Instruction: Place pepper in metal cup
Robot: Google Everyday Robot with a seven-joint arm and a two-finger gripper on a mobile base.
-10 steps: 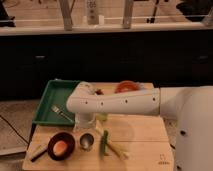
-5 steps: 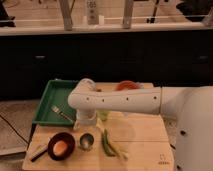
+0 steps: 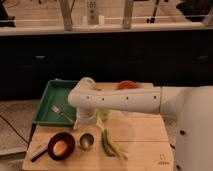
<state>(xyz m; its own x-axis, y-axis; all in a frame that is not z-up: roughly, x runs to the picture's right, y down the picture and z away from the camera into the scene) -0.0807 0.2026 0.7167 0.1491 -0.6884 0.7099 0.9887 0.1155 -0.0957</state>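
The dark green pepper (image 3: 106,142) lies on the wooden board, just right of the metal cup (image 3: 86,141). A paler yellow-green piece (image 3: 119,151) lies at the pepper's lower right. The cup stands upright next to the black bowl with orange inside (image 3: 61,146). My gripper (image 3: 83,121) hangs from the white arm's wrist, just above and behind the cup, to the upper left of the pepper. It holds nothing that I can see.
A green tray (image 3: 48,101) with a fork (image 3: 61,114) sits at the back left. A red-orange object (image 3: 127,85) shows behind the white arm (image 3: 125,101). A pale green item (image 3: 103,115) stands under the arm. A dark handle (image 3: 39,154) sticks out left of the bowl.
The arm's wrist and gripper shifted slightly right, then settled above the cup. The pepper and the pale piece lie in the same place on the board as a second ago.
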